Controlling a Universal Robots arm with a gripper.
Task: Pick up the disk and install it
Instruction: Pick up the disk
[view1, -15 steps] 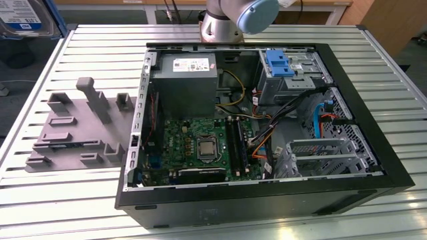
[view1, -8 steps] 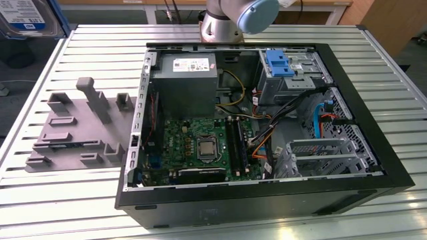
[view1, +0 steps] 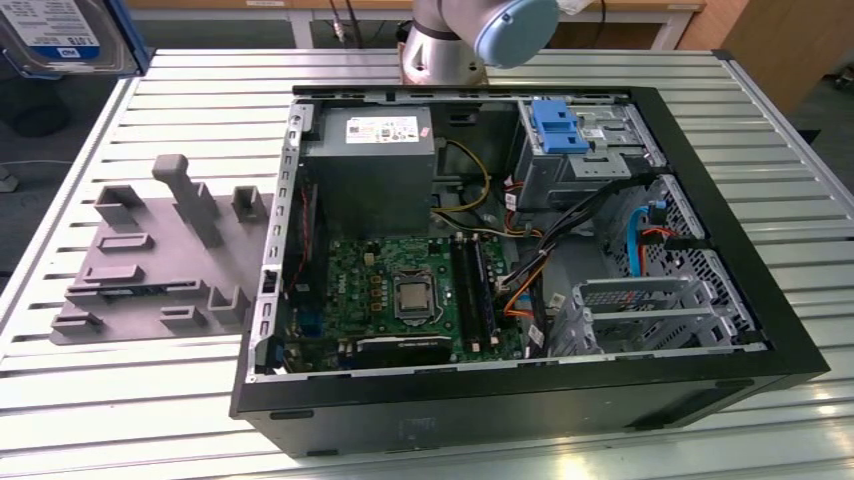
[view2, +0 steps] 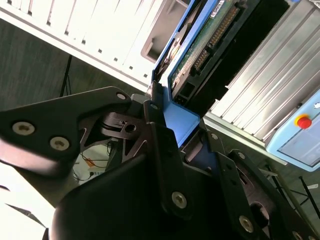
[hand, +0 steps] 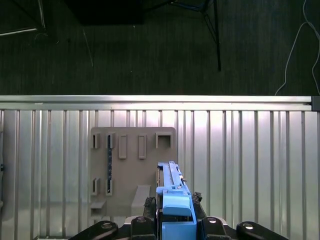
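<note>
Gripper (hand: 174, 202): almost closed; its two black fingers (view2: 159, 135) clamp the disk from both sides and carry it.
Disk (hand: 171, 180): it stands on its edge between the fingers, in its blue carrier frame.
Disk in the exterior view: the disk (view1: 64, 35) hangs in the upper left corner of the frame, well apart from the open computer case (view1: 787, 370).
Behind the disk: in the first wrist view, the grey fixture plate (hand: 132, 165) lies on the ribbed metal table (hand: 250, 165).
Disk underside: in the second wrist view, a green circuit board with a row of connector pins.
Label on the disk: white with a blue band, turned toward the exterior camera; the print is too small to read.
Sticker: a white one on the big grey box (view1: 367, 170) inside the case; I cannot read it either.
Blue latch piece (view1: 554, 125): on the metal bay, upper right part of the case.
Control pendant (view2: 300, 130): light blue, with a red button.
</note>
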